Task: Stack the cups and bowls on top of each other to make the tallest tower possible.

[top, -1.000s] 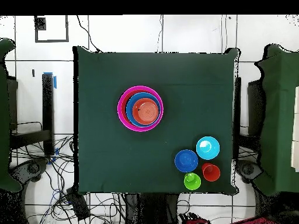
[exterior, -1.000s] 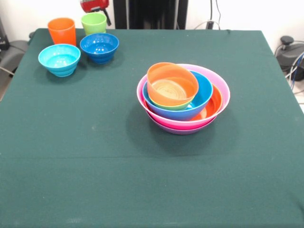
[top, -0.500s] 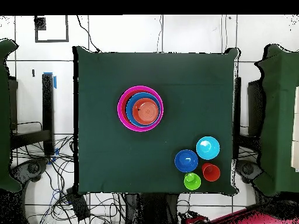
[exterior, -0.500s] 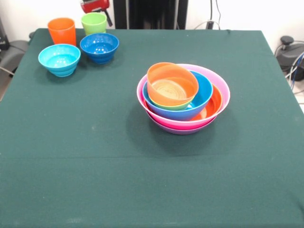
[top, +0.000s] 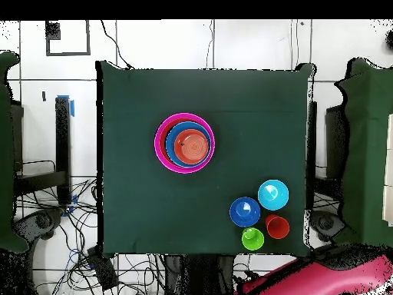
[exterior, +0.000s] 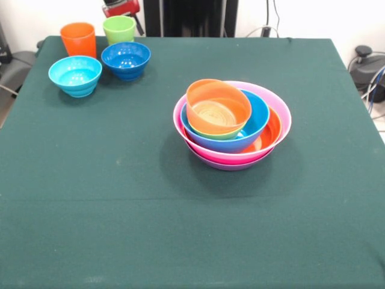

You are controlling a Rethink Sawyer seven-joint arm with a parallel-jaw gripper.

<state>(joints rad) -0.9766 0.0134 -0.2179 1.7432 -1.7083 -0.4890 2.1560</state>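
Multicoloured tower of nested glossy plastic bowls (exterior: 232,123) mid-table; red gripper (exterior: 120,7) just behind lime green plastic tumbler (exterior: 118,29), finger state can't tell.

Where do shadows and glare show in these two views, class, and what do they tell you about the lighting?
Front view: a soft shadow spreads on the cloth left of and below the tower, with small highlights inside the dark blue bowl, so the light is diffuse and from above. Overhead view: the tower casts almost no shadow.
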